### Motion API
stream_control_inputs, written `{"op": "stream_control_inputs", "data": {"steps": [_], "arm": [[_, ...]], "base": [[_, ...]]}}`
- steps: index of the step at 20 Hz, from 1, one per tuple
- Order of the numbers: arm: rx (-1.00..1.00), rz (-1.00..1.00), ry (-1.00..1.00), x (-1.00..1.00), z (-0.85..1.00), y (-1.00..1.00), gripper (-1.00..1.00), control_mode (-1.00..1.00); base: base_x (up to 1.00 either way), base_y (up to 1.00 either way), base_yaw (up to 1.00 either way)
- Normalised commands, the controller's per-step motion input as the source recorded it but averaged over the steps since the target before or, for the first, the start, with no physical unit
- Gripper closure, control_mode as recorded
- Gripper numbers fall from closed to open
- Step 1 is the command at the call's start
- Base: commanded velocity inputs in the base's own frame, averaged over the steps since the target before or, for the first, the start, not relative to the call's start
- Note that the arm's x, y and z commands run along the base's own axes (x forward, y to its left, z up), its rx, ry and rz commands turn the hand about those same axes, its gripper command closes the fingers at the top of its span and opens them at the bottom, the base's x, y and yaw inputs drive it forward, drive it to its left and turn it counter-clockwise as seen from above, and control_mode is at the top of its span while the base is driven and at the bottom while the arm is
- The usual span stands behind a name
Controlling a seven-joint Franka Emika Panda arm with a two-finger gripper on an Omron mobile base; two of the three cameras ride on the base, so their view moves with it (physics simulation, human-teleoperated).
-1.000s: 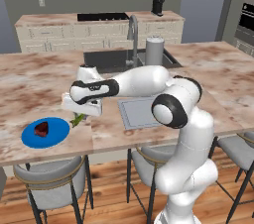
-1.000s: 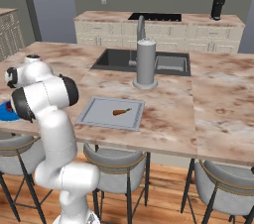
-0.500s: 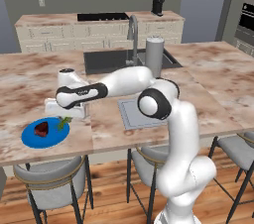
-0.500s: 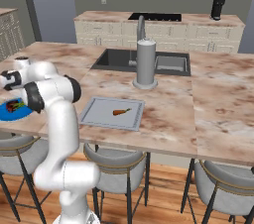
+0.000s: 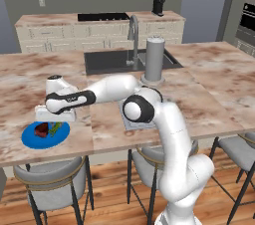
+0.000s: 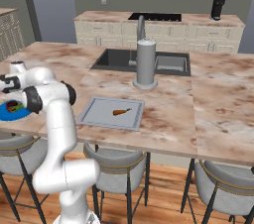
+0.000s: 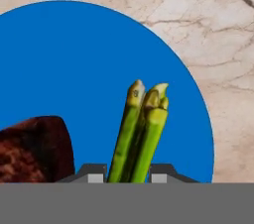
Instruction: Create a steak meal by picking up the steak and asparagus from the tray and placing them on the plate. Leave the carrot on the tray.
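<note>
The asparagus sticks out from between my gripper's two fingertips, which press on it from both sides, right over the round blue plate. The dark red-brown steak lies on the plate just beside the stalks. In the left base view the gripper hangs low over the plate at the counter's left front, with the steak and the asparagus under it. The orange carrot lies alone on the grey-white tray.
A tall grey cylinder stands behind the tray next to the sink and faucet. The arm stretches far left across the marble counter. Stools stand below the counter's front edge.
The arm has swung further left with the asparagus, from beside the plate's right edge to right over the plate. The steak and carrot have not moved.
</note>
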Motion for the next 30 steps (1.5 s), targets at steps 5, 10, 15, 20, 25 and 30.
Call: {"op": "stream_control_inputs", "data": {"steps": [5,10,15,20,25,30], "arm": [[0.00,0.06,-0.02,0.26,-0.30,0.07,-1.00,-1.00],[0.00,0.02,-0.14,0.06,-0.07,0.00,-1.00,-1.00],[0.00,0.00,-0.30,-0.04,0.00,0.00,-1.00,-1.00],[0.00,0.00,-0.29,-0.46,0.25,-0.35,-1.00,-1.00],[0.04,0.00,-0.28,-0.64,0.37,-0.75,-1.00,-1.00],[0.22,0.00,-0.27,-0.80,0.63,-0.96,-1.00,-1.00]], "base": [[0.00,0.00,0.00],[0.00,0.00,0.00],[0.00,0.00,0.00],[0.00,0.00,0.00],[0.00,0.00,0.00],[0.00,0.00,0.00]]}}
